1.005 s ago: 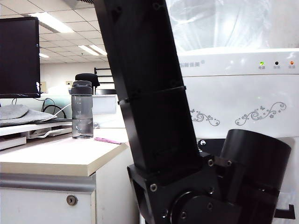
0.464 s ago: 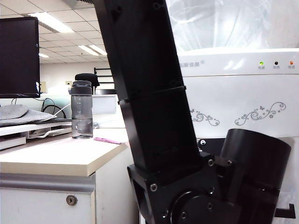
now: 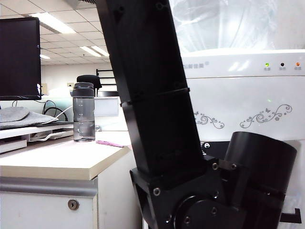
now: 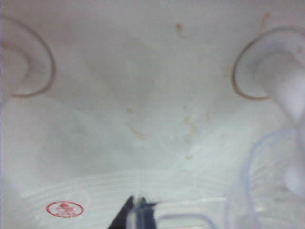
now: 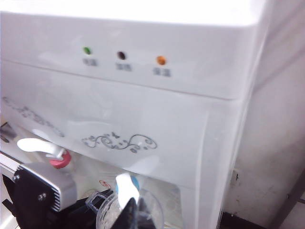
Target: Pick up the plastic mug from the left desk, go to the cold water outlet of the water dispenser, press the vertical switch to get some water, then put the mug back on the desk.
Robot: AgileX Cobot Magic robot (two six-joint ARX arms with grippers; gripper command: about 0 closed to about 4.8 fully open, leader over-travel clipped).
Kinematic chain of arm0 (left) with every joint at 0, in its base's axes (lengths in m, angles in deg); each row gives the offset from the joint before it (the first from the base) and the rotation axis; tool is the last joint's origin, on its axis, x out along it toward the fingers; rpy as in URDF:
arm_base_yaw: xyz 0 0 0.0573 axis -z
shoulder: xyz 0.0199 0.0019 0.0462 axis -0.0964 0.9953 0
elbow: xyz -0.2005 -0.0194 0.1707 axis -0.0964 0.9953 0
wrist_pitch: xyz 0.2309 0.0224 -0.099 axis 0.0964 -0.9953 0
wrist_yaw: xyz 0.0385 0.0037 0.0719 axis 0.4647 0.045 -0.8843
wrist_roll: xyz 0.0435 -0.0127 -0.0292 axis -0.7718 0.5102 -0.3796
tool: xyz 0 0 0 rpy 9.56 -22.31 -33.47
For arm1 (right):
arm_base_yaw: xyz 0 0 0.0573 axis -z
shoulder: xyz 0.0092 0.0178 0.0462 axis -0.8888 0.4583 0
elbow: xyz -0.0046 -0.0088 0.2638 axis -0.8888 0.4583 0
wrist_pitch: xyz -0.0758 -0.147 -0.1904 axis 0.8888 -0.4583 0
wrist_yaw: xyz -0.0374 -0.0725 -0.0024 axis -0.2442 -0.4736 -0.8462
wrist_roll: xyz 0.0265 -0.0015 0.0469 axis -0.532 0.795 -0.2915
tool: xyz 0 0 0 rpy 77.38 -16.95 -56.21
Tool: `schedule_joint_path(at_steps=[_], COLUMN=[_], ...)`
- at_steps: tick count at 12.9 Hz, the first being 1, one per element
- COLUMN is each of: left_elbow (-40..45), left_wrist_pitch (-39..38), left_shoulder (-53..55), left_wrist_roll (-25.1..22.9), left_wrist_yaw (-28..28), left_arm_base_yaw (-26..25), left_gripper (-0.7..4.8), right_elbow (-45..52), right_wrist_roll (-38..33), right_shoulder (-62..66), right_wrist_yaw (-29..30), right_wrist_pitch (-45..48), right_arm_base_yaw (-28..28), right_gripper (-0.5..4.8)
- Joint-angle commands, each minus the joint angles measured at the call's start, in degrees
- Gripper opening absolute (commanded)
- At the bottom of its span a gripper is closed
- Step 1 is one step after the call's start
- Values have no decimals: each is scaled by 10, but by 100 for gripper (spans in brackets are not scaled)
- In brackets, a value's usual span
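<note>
Black arm links [image 3: 157, 95] fill the middle of the exterior view and hide the taps and both grippers from there; only the water dispenser [image 3: 238, 95] front with its scrolls and three lights shows, beside the left desk [image 3: 57, 160], where a smoky bottle [image 3: 84, 112] stands upright.

From the right wrist, the plastic mug [image 5: 129, 213] sits upright, mouth up, under the cold water outlet [image 5: 135, 183], cut off by the frame edge. The vertical switch [image 5: 126, 188] hangs just above its rim; whether they touch is unclear.

The left gripper [image 4: 136, 214], a dark blurred tip at the dispenser's recess, is closed on the mug's thin handle. The right gripper [image 5: 129, 212] shows only as a dark sliver; its jaws are unreadable.
</note>
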Motion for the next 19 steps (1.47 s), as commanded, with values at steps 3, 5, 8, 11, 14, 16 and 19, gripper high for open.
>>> schedule_joint_path(at_steps=[3, 5, 8, 11, 14, 16, 19], left_elbow=[-1, -1, -1, -1, -1, -1, -1], left_wrist_pitch=[9, 10, 18, 18, 19, 19, 19], left_shoulder=[-3, -3, -3, -3, -3, -3, -3], left_wrist_roll=[1, 1, 1, 1, 1, 1, 1], left_wrist_yaw=[2, 2, 2, 2, 2, 2, 2], left_arm_base_yaw=[1, 1, 1, 1, 1, 1, 1], left_gripper=[-4, -4, -4, -4, -4, -4, -4], right_elbow=[12, 36, 75, 110, 113, 113, 95], right_wrist_roll=[-104, -153, -160, -137, -59, -79, -100], right_shoulder=[38, 60, 91, 98, 98, 98, 98], right_wrist_yaw=[-2, 0, 21, 30, 36, 36, 43], right_wrist_pitch=[72, 126, 186, 248, 248, 248, 256], right_arm_base_yaw=[-1, -1, -1, -1, -1, -1, -13], right_gripper=[-1, -1, -1, -1, -1, -1, -1])
